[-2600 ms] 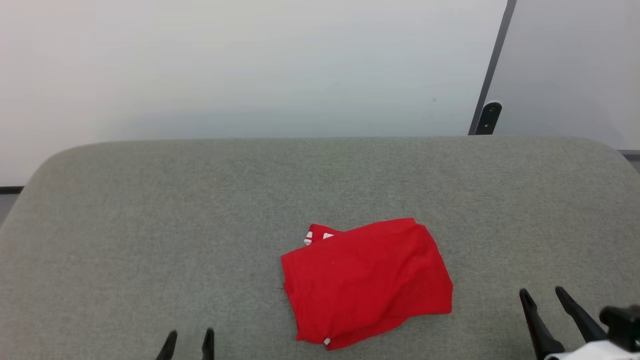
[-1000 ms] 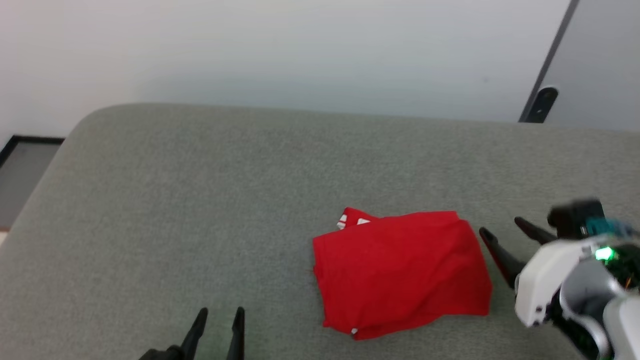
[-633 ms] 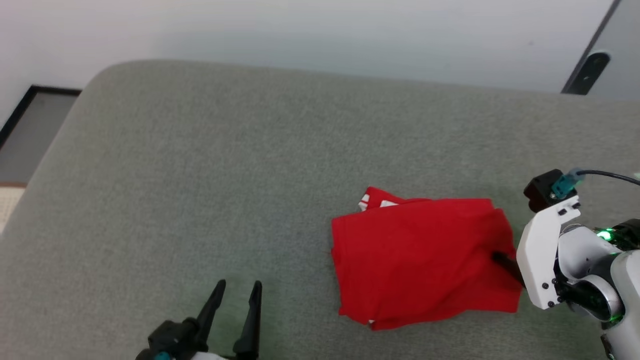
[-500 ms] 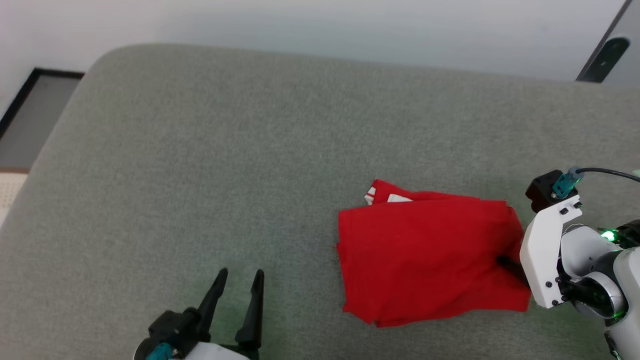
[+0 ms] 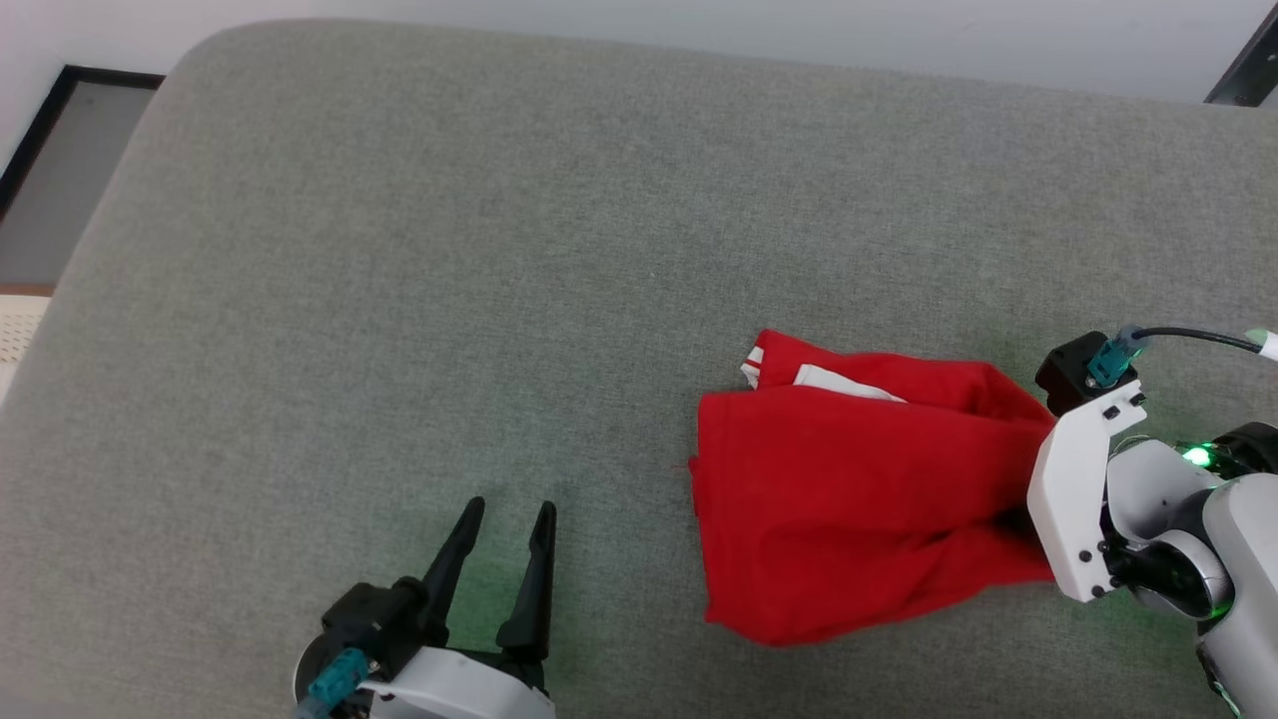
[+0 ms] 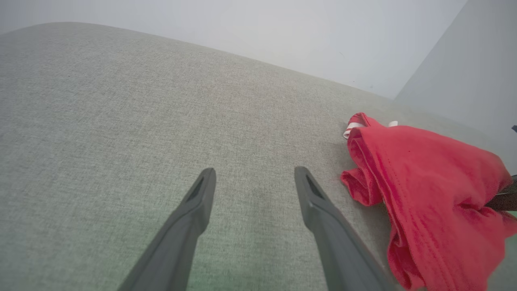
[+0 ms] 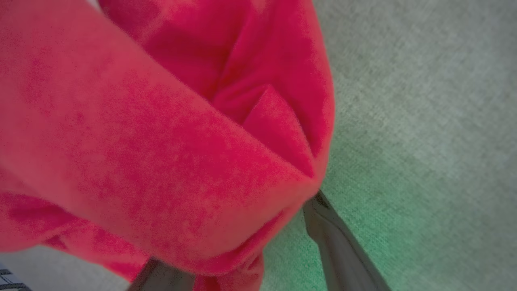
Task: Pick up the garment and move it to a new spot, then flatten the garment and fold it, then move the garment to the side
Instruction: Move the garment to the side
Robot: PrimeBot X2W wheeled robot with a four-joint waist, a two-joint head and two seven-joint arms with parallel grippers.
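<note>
The garment (image 5: 849, 499), a red folded T-shirt with a bit of white trim at its far left corner, lies right of centre on the grey cushion (image 5: 399, 250). Its right edge is raised and bunched against my right gripper's white wrist housing (image 5: 1073, 499). In the right wrist view the red cloth (image 7: 141, 121) drapes over one finger and fills the gap, while the other finger (image 7: 335, 242) stays bare beside it; the jaws stand apart. My left gripper (image 5: 509, 519) is open over bare cushion, left of the garment (image 6: 424, 161), fingers (image 6: 194, 210) holding nothing.
The cushion's rounded left edge drops to a dark-framed floor patch (image 5: 40, 180). A pale wall runs behind, with a dark post (image 5: 1248, 70) at the top right. Bare grey fabric stretches to the left of and beyond the garment.
The head camera has tilted down. My right gripper came in from the right and pushed its fingers into the garment's right edge, which has lifted and bunched. The left gripper stays open.
</note>
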